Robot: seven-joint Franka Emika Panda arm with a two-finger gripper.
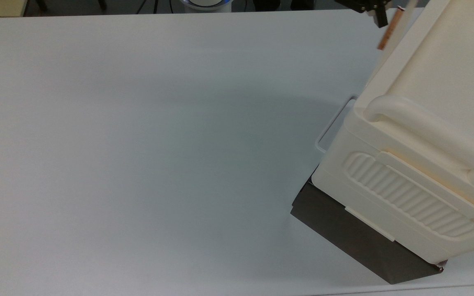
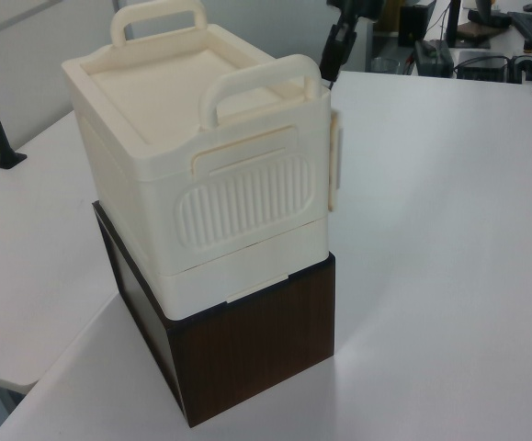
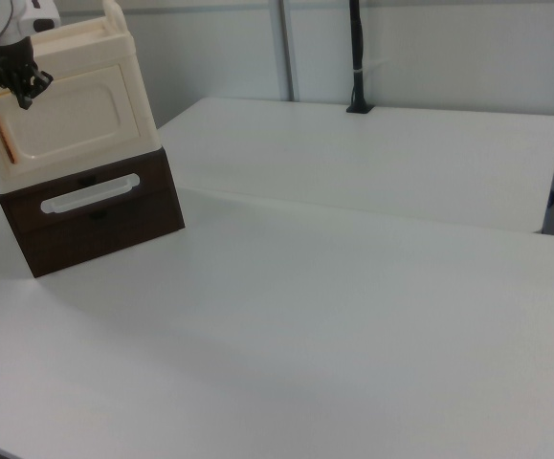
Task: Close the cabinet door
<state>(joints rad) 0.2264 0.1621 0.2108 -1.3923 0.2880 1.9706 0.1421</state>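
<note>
The cabinet (image 1: 434, 70) is a cream box with thick handles on a dark brown base (image 1: 356, 238), at the top view's right. Its door (image 3: 66, 120), with a recessed inset and a copper-orange bar handle (image 3: 5, 141), lies almost flat against the cabinet front in the right view. From the left view the door (image 2: 336, 165) is an edge standing only slightly off the cabinet (image 2: 155, 110). My gripper (image 3: 18, 81) hovers just above the handle end of the door. In the top view the gripper (image 1: 380, 17) is right beside the copper handle (image 1: 389, 28).
A whitish drawer handle (image 1: 332, 123) sticks out from the dark base's front. The white table (image 1: 159, 144) stretches wide to the top view's left. A black pole (image 3: 356, 57) stands at the table's far edge, and monitors and desk gear (image 2: 449, 46) sit behind.
</note>
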